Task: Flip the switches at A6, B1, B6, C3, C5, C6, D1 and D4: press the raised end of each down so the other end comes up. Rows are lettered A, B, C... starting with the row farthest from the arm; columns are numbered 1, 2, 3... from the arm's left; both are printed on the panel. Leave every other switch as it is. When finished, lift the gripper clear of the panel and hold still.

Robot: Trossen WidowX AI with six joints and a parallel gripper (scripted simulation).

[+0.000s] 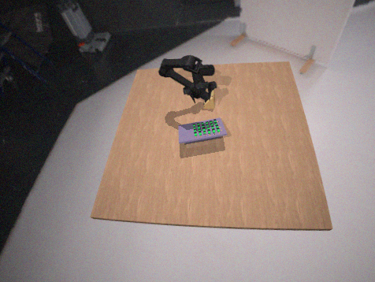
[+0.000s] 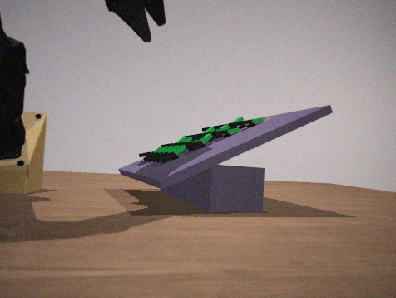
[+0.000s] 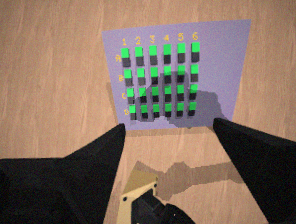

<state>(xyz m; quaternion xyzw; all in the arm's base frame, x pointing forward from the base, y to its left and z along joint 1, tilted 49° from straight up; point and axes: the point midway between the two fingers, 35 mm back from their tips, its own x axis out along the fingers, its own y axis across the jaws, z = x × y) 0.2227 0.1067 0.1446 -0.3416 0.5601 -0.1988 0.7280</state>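
A purple switch panel (image 1: 186, 135) (image 2: 249, 132) (image 3: 220, 75) tilts above a wooden table (image 1: 220, 185) (image 2: 208, 258) (image 3: 50, 75). The black gripper (image 1: 200, 101) (image 2: 155, 33) (image 3: 168, 125) hangs clear, fingers spread and empty.

A high camera faces down over the whole counter (image 1: 205, 189) (image 2: 200, 258) (image 3: 45, 90); low side and gripper-mounted close-ups share the panel (image 1: 189, 135) (image 2: 291, 121) (image 3: 220, 75).

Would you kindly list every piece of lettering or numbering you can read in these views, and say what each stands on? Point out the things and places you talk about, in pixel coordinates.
"1 2 3 4 5 6": yellow, along the far edge of the switch grid on the purple panel (image 1: 185, 135) (image 2: 249, 146) (image 3: 222, 65).
"A", "B", "C", "D": yellow, blurred, down the grid's left side in the wrist view.
White marking on the dark background object (image 1: 38, 21): too blurred to read.
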